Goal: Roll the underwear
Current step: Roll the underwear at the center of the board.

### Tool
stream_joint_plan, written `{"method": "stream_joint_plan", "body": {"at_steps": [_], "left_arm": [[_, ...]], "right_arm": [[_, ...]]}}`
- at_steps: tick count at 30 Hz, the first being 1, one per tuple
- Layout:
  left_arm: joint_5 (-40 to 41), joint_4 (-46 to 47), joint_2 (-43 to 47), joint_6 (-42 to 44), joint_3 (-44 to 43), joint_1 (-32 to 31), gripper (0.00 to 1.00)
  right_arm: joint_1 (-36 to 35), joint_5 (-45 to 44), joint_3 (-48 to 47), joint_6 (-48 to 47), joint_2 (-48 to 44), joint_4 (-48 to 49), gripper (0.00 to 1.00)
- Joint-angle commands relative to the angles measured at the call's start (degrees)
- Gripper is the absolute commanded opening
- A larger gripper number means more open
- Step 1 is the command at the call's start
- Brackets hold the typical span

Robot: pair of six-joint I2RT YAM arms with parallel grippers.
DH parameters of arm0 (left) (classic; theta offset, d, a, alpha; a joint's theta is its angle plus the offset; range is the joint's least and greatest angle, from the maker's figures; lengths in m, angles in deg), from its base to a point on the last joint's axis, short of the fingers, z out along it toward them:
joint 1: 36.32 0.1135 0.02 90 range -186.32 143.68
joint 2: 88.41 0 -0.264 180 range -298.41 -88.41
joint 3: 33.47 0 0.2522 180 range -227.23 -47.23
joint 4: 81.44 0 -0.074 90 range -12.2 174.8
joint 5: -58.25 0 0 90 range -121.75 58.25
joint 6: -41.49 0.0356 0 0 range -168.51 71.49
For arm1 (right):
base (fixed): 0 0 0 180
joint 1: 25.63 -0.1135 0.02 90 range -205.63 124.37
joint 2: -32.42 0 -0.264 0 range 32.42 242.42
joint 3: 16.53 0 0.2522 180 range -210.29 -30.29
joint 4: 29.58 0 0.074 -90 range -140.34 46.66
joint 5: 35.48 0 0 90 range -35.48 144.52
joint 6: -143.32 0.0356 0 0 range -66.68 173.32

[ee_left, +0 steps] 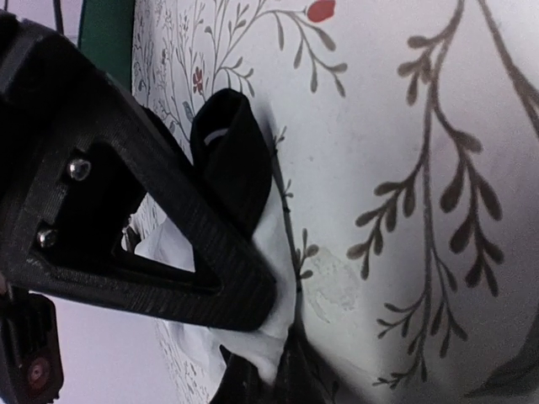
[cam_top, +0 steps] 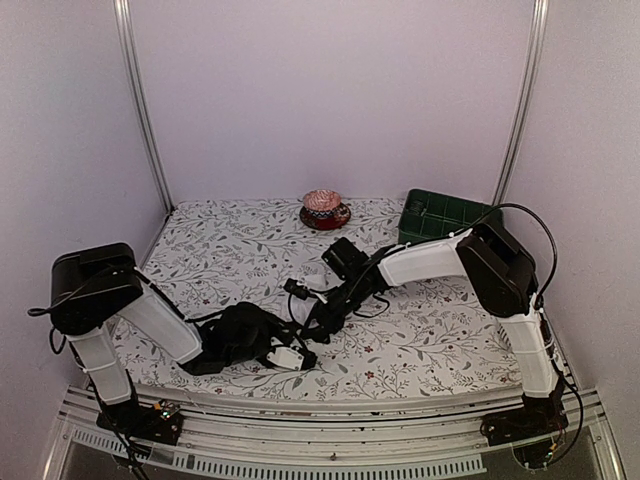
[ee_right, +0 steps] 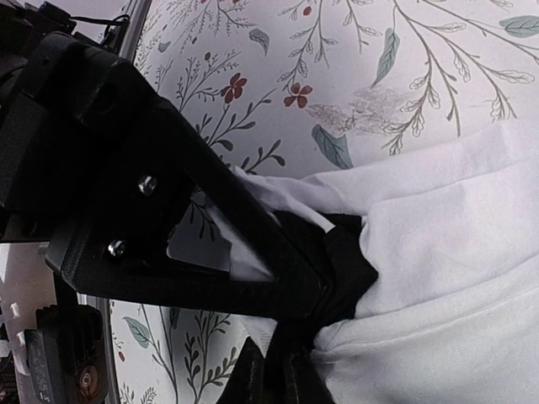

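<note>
the white briefs (ee_right: 438, 244) lie crumpled on the floral table (cam_top: 430, 340), a little near of centre, between the two arms. they are thin, limp cloth, light and with no stiffness, so they are likely to sag and spring open unless kept taut. the black waistband (ee_left: 236, 143) and trim look like the firmer places to pinch, and both hands hold there. the left gripper (ee_left: 278, 337) is pinched tight on white cloth just beside the waistband. the right gripper (ee_right: 307, 332) is closed on a bunch of black trim, with white fabric spilling out past it. open tabletop lies to the right and toward the far side. the green bin (cam_top: 440, 215) and a bowl on a saucer (cam_top: 323, 208) sit well back, while the near table edge is close behind the left hand, so any rolling has more room going away from the bases.
</note>
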Motion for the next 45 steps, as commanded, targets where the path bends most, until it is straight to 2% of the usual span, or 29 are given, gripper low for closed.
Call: {"method": "stream_joint_plan", "body": {"at_steps": [1,7,14,18,24,29,33,37,45], "left_arm": [[0.22,-9.17,-2.41,-2.35,-0.85,-0.67,0.0],[-8.2,-23.14,0.62,-9.8,-6.41,1.38,0.0],[-14.98,-30.66,1.38,-16.78,-12.69,1.71,0.0],[-19.49,-32.87,-0.01,-20.82,-16.25,0.99,0.0],[-16.62,-26.63,-5.61,-24.07,-16.92,-4.61,0.0],[-19.84,-25.68,-5.39,-28.07,-15.9,-5.85,0.0],[-22.87,-29.43,-6.08,-29.98,-17.23,-4.85,0.0],[-29.63,-36.59,-8.7,-32.42,-21.07,-1.24,0.0],[-44.31,-49.63,-15.52,-34.32,-28.94,7.9,0.0]], "right_arm": [[-0.21,-3.47,2.68,0.04,-1.74,-0.49,0.11],[-0.21,-9.71,11.24,-0.32,-12.59,6.33,0.47],[-0.22,-22.86,23.55,0.48,-29.28,12.45,0.69],[-0.27,-29.9,28.07,2.0,-38.76,13.58,0.75],[-0.25,-41.56,35.14,3.62,-54.59,16.06,0.81],[-0.34,-42.18,42.31,3.63,-67.5,17.97,0.82],[-1.62,-40.02,48.62,1.49,-75.33,24.26,0.84],[-3.58,-38.05,50.47,-1.68,-75.87,26.29,0.85],[-10.66,-40.98,51.19,-9.3,-68.7,28.17,0.83]]}}
